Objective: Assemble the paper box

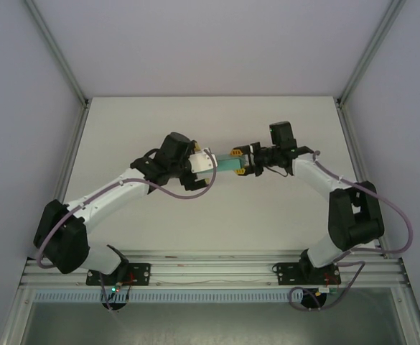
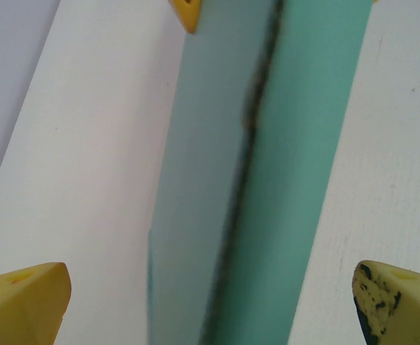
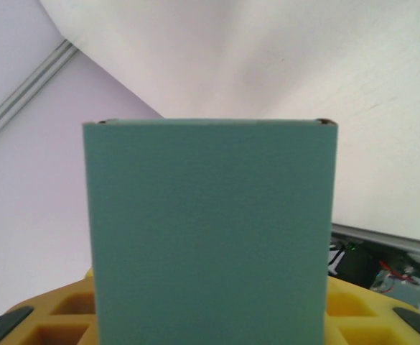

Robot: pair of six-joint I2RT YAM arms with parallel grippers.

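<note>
The paper box [image 1: 227, 164] is a teal-green, long, opened-out shape held above the table between the two arms. My right gripper [image 1: 241, 164] is shut on its right end, yellow fingers above and below it. In the right wrist view a broad teal face of the paper box [image 3: 210, 230] stands upright over the yellow fingers [image 3: 353, 309]. My left gripper [image 1: 213, 165] is open at the box's left end. In the left wrist view the paper box [image 2: 296, 172] runs lengthwise between the wide-apart yellow fingertips [image 2: 23, 302], with a dark seam down its middle.
The white table [image 1: 123, 129] lies under both arms, bounded by aluminium frame posts [image 1: 353, 129] and pale side walls. A slotted rail [image 1: 217, 262] with the arm bases runs along the near edge. A yellow fingertip [image 2: 188, 14] of the right gripper touches the box's far end.
</note>
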